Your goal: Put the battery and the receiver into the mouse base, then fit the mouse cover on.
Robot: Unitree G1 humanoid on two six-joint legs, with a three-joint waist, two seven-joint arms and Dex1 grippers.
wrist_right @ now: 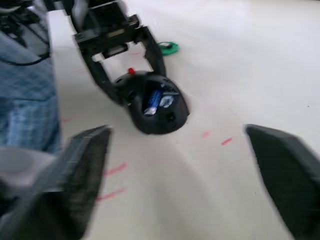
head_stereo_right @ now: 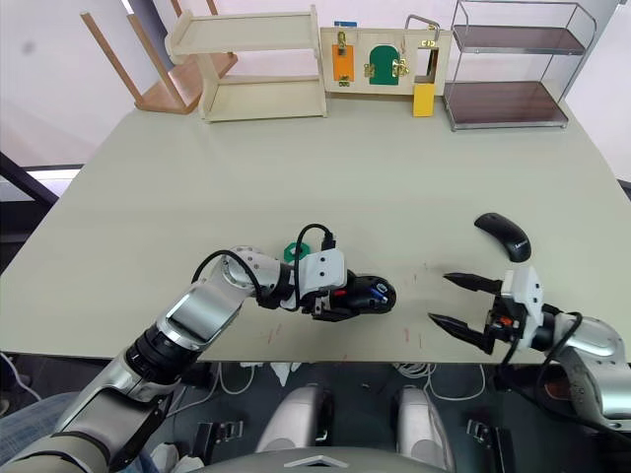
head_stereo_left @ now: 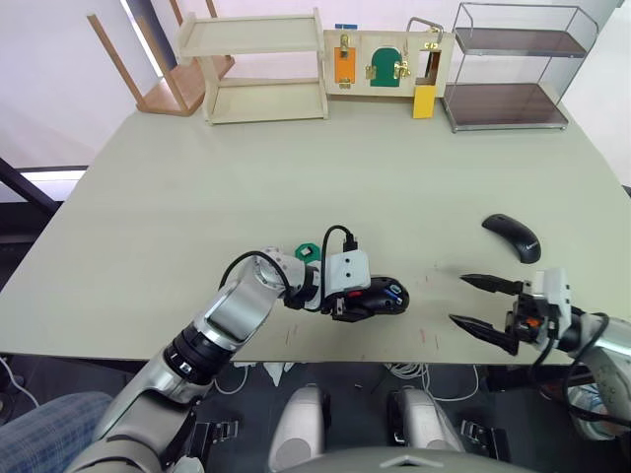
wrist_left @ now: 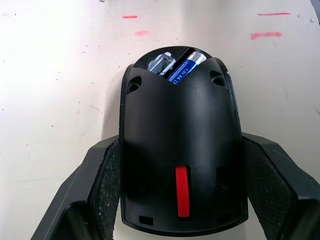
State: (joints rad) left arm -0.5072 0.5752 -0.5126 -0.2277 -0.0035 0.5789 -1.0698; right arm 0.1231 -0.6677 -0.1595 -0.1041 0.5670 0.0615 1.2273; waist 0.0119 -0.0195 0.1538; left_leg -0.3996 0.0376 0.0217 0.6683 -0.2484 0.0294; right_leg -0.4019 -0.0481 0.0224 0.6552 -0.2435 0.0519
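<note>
The black mouse base (head_stereo_left: 380,299) lies on the table near the front edge, red wheel (wrist_left: 183,191) showing. My left gripper (head_stereo_left: 367,296) is shut on it, one finger (wrist_left: 100,190) against each side. In its open compartment lie the blue battery (wrist_left: 184,69) and, beside it, the grey receiver (wrist_left: 161,64). The glossy black mouse cover (head_stereo_left: 513,236) rests on the table to the right, apart from both grippers. My right gripper (head_stereo_left: 456,299) hovers open and empty just right of the base, pointing at it, nearer to me than the cover.
A small green ring (head_stereo_left: 308,252) sits just behind my left wrist. Along the far edge stand a wooden shelf (head_stereo_left: 261,69), a latch board (head_stereo_left: 380,61) and a metal rack (head_stereo_left: 513,69). Red marks (head_stereo_left: 434,340) dot the front of the table.
</note>
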